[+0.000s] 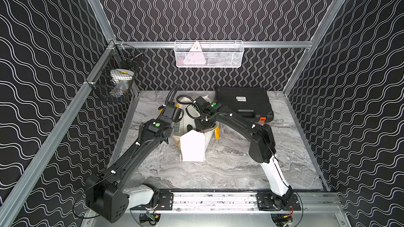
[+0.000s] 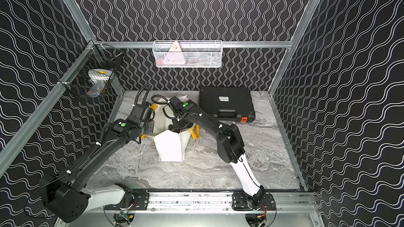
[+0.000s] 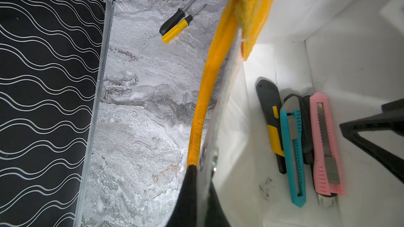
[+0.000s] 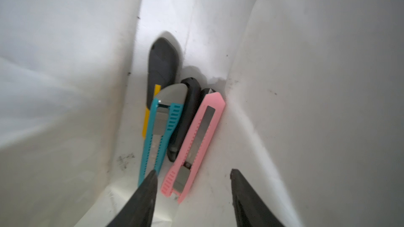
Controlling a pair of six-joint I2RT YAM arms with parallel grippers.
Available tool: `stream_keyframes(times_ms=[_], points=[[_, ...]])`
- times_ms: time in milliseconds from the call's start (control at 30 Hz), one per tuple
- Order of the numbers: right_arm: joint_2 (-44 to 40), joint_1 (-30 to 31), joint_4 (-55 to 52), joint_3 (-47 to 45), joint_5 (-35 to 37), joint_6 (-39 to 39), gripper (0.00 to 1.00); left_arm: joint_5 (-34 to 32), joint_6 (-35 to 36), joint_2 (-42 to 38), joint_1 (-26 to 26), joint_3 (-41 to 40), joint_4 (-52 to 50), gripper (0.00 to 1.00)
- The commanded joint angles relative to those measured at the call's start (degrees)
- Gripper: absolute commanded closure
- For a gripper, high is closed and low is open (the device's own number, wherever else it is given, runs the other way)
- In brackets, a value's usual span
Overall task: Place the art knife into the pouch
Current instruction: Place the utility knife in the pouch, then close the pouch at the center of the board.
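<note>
**Operator:** Where is the knife, and what are the end effectors doing?

**Describer:** Your pink art knife (image 4: 196, 140) lies flat on the floor of the pouch (image 1: 193, 147), which stands at the centre of the frame in a top view. Beside it lie a teal art knife (image 4: 159, 134), a black-and-yellow knife (image 4: 162, 62) and a dark grey knife (image 4: 189, 105). Your right end effector (image 4: 193, 171) is down inside the pouch, jaws apart, with nothing between them. Your left end effector (image 3: 203, 177) is closed on the pouch rim, next to a yellow handle (image 3: 201, 105).

**Operator:** What could go wrong?

**Describer:** Probably the exit. White walls stand close on both sides of the right jaws, so a tilted lift could snag the fabric and drag or tip the pouch. One jaw tip sits just beside the teal art knife, and a sideways sweep could knock it. If your left hold lets go first, the mouth may sag onto the right arm. Straight up looks open. Outside, the table (image 1: 229, 171) is bare at lower centre, and a black hard case (image 1: 258, 103) sits at upper right.
</note>
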Motion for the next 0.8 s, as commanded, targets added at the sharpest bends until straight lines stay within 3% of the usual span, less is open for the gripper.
stream_keyframes(times_ms=[0, 200, 600, 767], points=[[-3.1, 0.0, 2.8, -1.1, -3.2, -0.2, 0.44, -1.3, 0.3, -0.1, 0.0, 0.0, 1.0, 1.0], [-9.9, 0.0, 7.6, -4.5, -3.9, 0.9, 0.42, -1.1, 0.4, 0.0, 0.0, 0.0, 1.2, 1.0], [-26.9, -0.2, 13.8, -12.3, 7.3, 2.7, 0.4, -0.8, 0.4, 0.1, -0.1, 0.0, 1.2, 1.0], [-30.8, -4.1, 13.3, -18.4, 8.3, 4.8, 0.39, -0.8, 0.3, 0.0, -0.2, -0.1, 1.1, 1.0]])
